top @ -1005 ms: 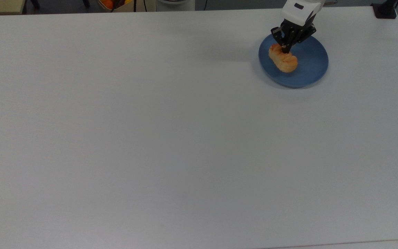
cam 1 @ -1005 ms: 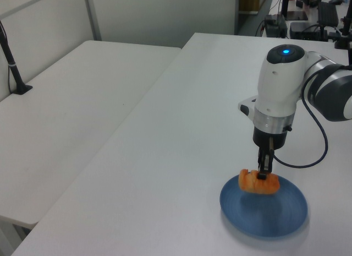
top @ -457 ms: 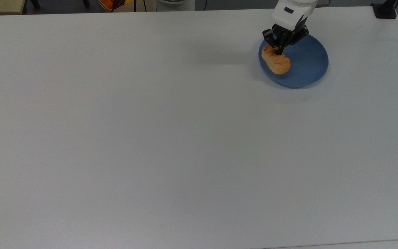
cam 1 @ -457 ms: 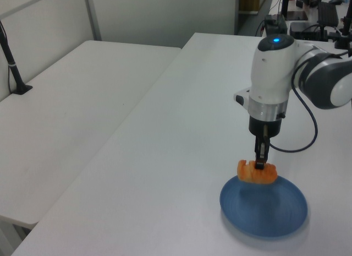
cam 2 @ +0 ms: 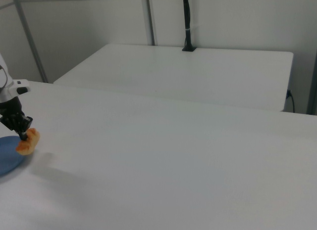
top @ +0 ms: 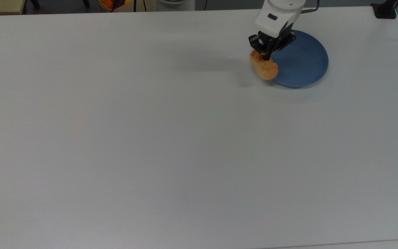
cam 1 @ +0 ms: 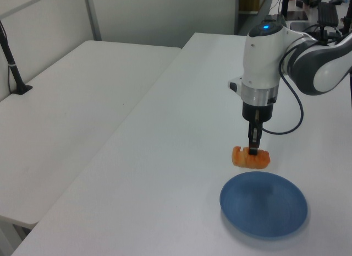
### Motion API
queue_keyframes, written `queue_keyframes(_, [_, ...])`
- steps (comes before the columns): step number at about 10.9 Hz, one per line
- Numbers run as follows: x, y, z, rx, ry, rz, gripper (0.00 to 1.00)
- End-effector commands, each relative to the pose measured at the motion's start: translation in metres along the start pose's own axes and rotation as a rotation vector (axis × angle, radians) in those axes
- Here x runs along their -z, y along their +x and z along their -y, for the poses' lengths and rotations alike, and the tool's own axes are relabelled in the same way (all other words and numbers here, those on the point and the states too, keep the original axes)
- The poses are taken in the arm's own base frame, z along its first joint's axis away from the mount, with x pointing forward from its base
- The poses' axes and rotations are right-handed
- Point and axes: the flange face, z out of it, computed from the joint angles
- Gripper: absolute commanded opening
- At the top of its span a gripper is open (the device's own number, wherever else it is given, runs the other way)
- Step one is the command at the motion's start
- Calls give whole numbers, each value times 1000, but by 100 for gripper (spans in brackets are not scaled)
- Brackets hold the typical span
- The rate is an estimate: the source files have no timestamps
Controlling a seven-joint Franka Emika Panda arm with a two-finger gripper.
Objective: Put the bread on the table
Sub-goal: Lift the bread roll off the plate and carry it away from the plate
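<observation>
top view: the black two-finger gripper (top: 265,57) is pinched on the small golden-orange ridged bun (top: 264,67), which hangs over the top view's left edge of the round blue plate (top: 301,58), half past the rim above the plain white tabletop (top: 150,138). nothing sits in the plate.

left view: the gripper (cam 1: 253,151) points straight down, fingers clamped on the bun (cam 1: 251,157), which is lifted clear, just behind the plate (cam 1: 263,205) with its dish bare.

right view: the bun (cam 2: 27,141) is gripped by the gripper (cam 2: 23,136) at the rim of the plate (cam 2: 9,159), above the table (cam 2: 173,165).
</observation>
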Motion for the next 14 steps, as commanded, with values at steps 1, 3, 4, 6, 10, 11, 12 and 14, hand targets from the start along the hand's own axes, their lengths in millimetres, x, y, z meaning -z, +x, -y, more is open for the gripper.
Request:
queue_keyframes(1, [10,3,-37,12,-18,28,0])
queue_keyframes(3, [8,7,-64,1,-29,49,0])
queue_keyframes(4, [5,8,-80,2,-39,70,0])
queue_keyframes(6, [5,12,-115,-12,-49,90,0])
queue_keyframes(10, [6,17,-188,-27,-59,94,0])
queue_keyframes(11, [9,17,-207,-32,-62,92,0])
queue_keyframes(12, [10,16,-225,-44,-64,93,0])
queue_keyframes(14, [11,13,-264,-51,-68,95,0])
